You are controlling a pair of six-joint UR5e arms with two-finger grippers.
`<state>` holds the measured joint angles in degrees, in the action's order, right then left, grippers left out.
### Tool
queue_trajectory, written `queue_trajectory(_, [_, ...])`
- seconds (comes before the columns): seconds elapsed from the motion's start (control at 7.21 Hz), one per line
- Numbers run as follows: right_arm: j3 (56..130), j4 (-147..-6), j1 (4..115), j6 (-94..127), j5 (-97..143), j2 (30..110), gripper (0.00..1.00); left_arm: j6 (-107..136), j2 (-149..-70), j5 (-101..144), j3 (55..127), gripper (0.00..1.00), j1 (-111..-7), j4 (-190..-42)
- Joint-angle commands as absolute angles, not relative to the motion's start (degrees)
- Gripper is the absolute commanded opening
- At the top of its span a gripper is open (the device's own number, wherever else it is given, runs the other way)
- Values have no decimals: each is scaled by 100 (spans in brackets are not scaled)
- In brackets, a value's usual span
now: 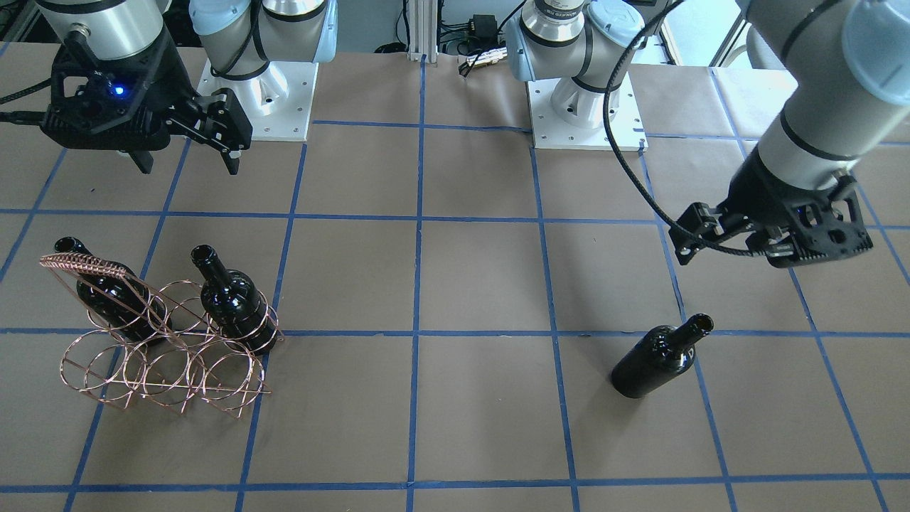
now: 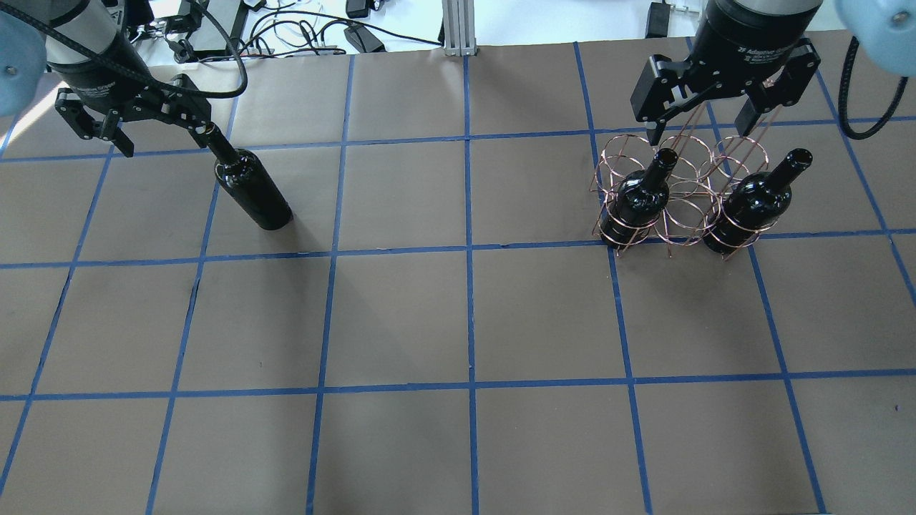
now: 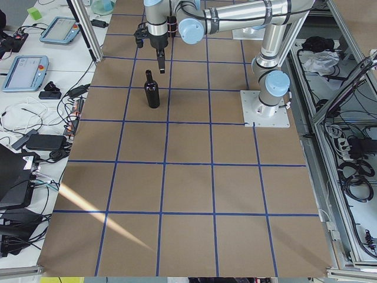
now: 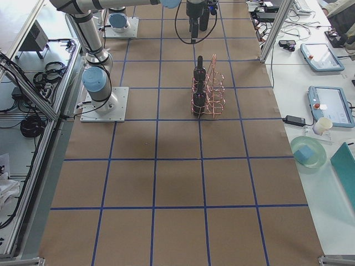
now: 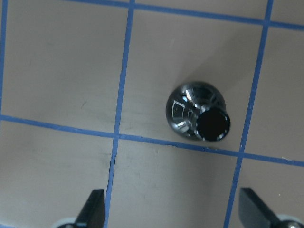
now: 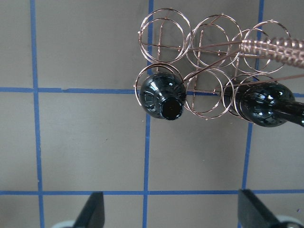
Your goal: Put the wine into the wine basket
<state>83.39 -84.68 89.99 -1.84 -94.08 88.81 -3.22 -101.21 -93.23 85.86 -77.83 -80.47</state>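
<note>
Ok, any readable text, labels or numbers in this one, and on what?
"Adaptive": white print on the collar above the right claw; the rest is blurred.
White print above the left claw: too blurred to read.
Wine and wine basket: no text.
Tablet screens in the side views: too small.

Wine bottles: three. One, the free bottle (image 2: 254, 193), stands on the tabletop (image 2: 458, 322). Two sit in the rack: the first racked bottle (image 2: 639, 200) and the second racked bottle (image 2: 755, 200).

Wine basket (image 6: 205, 70): one. From above it shows six ring openings in two rows of three, two of them occupied. Handle bar (image 6: 273, 47): one.

Robot arms: two, the left arm (image 1: 803, 107) and the right arm (image 1: 106, 28).

Claws: two, the left claw (image 5: 173, 209) and the right claw (image 6: 173, 209), with two fingers each.
</note>
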Motion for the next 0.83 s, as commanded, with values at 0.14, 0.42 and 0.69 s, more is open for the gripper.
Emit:
queue_trajectory(0.14, [8341, -8516, 9000, -150, -9424, 8903, 100, -325, -10748, -8446, 8499, 100, -7795, -7383])
queue_trajectory(0.42, [8341, -8517, 9009, -115, -9317, 8903, 100, -264, -10758, -8446, 8534, 96, -7840, -7470])
queue_trajectory(0.69, [8341, -8517, 9009, -105, -8992, 8868, 100, -343, -10758, -8455, 8560, 11, -7866, -7506])
